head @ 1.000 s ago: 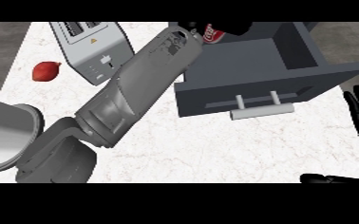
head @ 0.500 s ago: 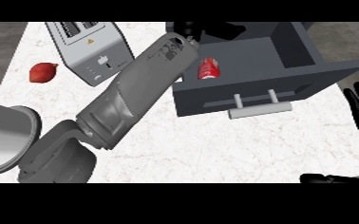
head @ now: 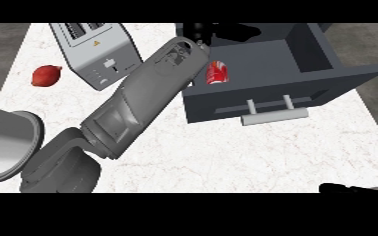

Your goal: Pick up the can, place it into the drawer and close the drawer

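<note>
can (head: pixel 217 73) red, white marks | drawer (head: pixel 295 87) dark grey | counter (head: pixel 221 155) white marble | toaster (head: pixel 100 52) silver

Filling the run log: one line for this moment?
can: lying in open drawer | left hand: above drawer, fingers unclear | right hand: low right edge

The can (head: pixel 217 73) has left the robot hand (head: pixel 214 30), apparently resting inside the drawer (head: pixel 325 82).

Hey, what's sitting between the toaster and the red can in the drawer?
In the head view, the left forearm crosses between the toaster and the can, which lies inside the open drawer.
</note>
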Tool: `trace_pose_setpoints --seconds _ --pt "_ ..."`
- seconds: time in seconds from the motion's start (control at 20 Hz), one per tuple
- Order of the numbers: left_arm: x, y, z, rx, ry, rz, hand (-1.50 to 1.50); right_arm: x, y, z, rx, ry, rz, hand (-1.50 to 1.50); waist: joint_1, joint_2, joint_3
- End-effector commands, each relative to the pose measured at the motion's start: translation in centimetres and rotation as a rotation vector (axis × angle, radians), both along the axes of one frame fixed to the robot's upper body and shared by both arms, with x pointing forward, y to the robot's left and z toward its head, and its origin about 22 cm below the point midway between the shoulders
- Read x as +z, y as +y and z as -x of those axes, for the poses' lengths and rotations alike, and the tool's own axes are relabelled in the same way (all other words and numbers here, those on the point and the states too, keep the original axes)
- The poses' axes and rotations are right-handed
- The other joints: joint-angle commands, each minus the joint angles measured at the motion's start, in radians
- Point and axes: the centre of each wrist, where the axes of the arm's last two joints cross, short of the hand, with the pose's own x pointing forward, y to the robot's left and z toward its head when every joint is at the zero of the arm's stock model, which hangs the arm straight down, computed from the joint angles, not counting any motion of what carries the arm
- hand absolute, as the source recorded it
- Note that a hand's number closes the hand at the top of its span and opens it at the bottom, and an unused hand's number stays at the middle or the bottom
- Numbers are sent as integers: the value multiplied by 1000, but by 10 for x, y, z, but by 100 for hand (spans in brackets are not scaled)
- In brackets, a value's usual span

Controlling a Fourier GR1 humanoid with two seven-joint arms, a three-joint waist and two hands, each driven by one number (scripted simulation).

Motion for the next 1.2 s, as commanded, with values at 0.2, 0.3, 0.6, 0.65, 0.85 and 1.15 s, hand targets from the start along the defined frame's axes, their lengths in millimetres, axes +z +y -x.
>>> trace_pose_setpoints --seconds 0.2,0.3,0.6,0.65,0.85,1.15 --pt "6 -7 6 -9 1 102 -150 19 7 -7 34 -79 250 -150 9 -1 0" --pt "11 -6 3 -49 -13 105 -150 9 12 -15 4 -94 294 -150 46 -2 0" --pt "26 -17 8 -2 -65 117 -150 13 26 -19 -43 -87 543 -150 67 -13 -1" --pt "20 -17 10 -8 -42 111 -150 14 26 -22 -53 -91 581 -150 71 -15 -1" --pt "43 -22 7 -26 -42 122 -150 1 37 -32 -99 -61 714 -150 98 -21 -1" --pt "29 -22 14 -30 -35 133 -150 -43 49 -66 -104 13 904 -150 137 -28 -1"
